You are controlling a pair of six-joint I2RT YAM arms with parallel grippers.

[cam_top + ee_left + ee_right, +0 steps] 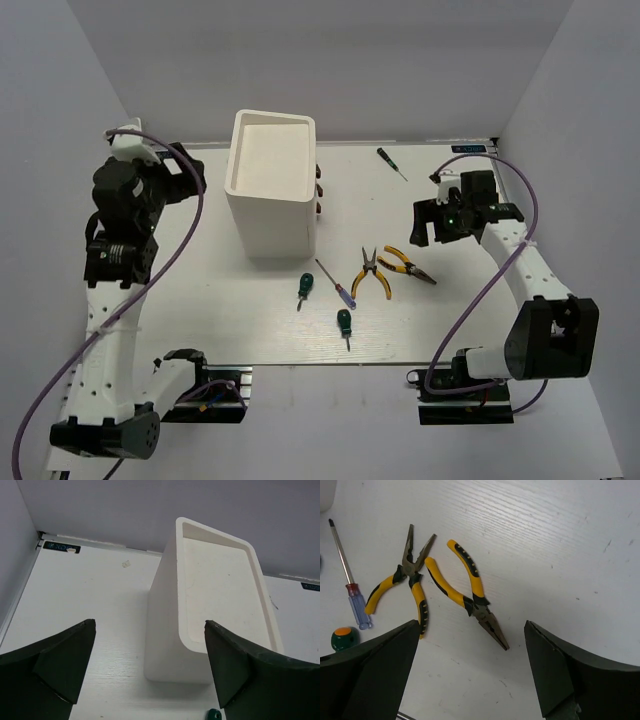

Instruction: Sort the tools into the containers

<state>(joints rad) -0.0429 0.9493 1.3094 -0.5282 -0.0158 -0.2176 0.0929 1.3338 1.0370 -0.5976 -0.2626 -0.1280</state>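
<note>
Room for moving is left along the near edge of the white surface (190, 320), where only one stubby green-handled screwdriver (344, 323) is laid close to the rim. A second stubby screwdriver (304, 287) is laid slightly farther in, just in front of the cabinet. Beside it a blue-handled screwdriver (335, 283) is set aslant. Two yellow-handled pliers are found next: the left pliers (370, 273) with handles parted and the right pliers (407, 264) with nose pointed rightward, the two touching or nearly so. The right gripper (470, 627) is held spread wide above them, with nothing pinched. The left gripper (149, 630) is likewise spread and empty, raised to the left of the tall white cabinet (270, 185), whose dark drawer knobs (318, 192) are turned rightward. Bare surface is seen on both sides of the cabinet. A thin dark green screwdriver (391, 163) is laid apart near the far edge.
</note>
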